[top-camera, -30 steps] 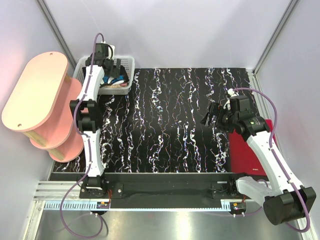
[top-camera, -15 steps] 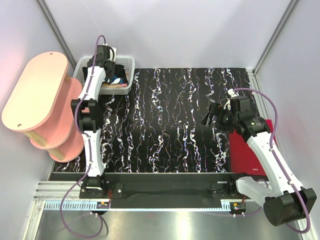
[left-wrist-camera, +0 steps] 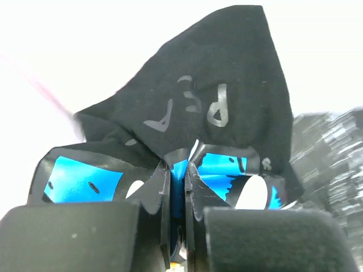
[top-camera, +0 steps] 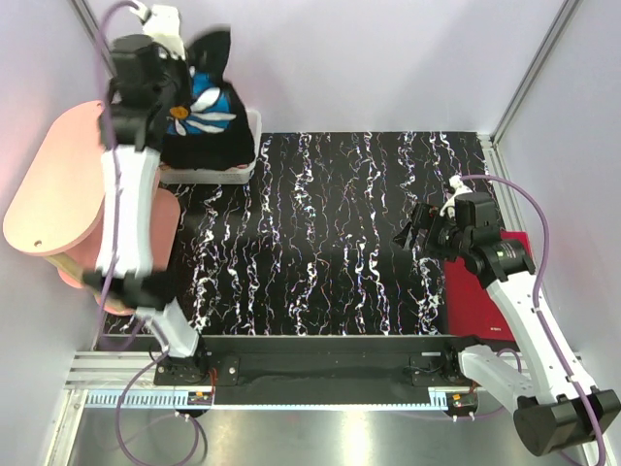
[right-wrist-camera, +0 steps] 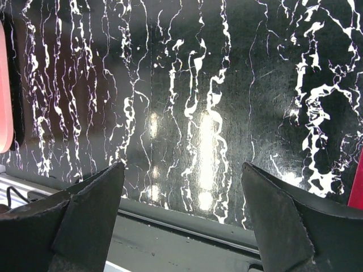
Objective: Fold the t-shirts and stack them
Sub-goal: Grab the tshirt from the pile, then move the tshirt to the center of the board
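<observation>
Black cloth with white-and-blue daisies: the printed t-shirt (top-camera: 209, 121) hangs bunched from the left gripper (left-wrist-camera: 180, 170), its jaws pinched tight on a fold, high over the table's far left corner. Directly beneath sits the white mesh basket (top-camera: 255, 136). The hanging shirt hides nearly all of it, so its contents cannot be made out, nor whether the hem touches it. A dark red t-shirt (top-camera: 468, 296) lies flat at the right edge of the black marbled surface (top-camera: 320, 243). Near it the right gripper (right-wrist-camera: 182, 167) hovers over that surface, fingers spread wide, holding nothing. A pink three-tier shelf (top-camera: 58, 184) stands at left.
</observation>
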Robot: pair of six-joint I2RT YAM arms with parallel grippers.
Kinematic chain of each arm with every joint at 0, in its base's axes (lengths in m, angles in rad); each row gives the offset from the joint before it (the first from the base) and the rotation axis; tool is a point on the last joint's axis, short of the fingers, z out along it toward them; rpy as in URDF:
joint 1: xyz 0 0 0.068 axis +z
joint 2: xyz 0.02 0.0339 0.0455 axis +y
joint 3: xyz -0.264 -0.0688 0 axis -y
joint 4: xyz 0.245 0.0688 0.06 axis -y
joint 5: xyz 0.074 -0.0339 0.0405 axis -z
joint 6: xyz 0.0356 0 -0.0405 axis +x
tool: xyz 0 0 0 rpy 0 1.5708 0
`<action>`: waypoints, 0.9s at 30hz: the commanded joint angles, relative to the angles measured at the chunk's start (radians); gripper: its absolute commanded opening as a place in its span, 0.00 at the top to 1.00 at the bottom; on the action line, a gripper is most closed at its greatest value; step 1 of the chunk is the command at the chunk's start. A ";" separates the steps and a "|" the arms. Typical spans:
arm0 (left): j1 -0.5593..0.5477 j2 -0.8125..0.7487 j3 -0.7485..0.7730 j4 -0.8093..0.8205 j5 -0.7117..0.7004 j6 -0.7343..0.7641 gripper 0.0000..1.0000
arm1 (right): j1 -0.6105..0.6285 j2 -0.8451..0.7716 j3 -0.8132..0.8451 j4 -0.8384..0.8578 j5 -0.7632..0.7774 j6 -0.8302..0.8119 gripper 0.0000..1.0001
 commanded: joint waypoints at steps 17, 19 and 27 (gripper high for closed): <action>-0.626 -0.339 -0.269 -0.032 0.134 0.042 1.00 | 0.005 -0.136 0.028 -0.002 0.034 0.056 0.18; -0.670 -0.326 -0.229 -0.039 0.145 0.047 1.00 | 0.005 -0.145 0.028 -0.003 0.040 0.058 0.19; -0.837 -0.216 -0.125 -0.052 0.080 0.076 1.00 | 0.005 -0.148 0.040 -0.006 0.032 0.068 0.21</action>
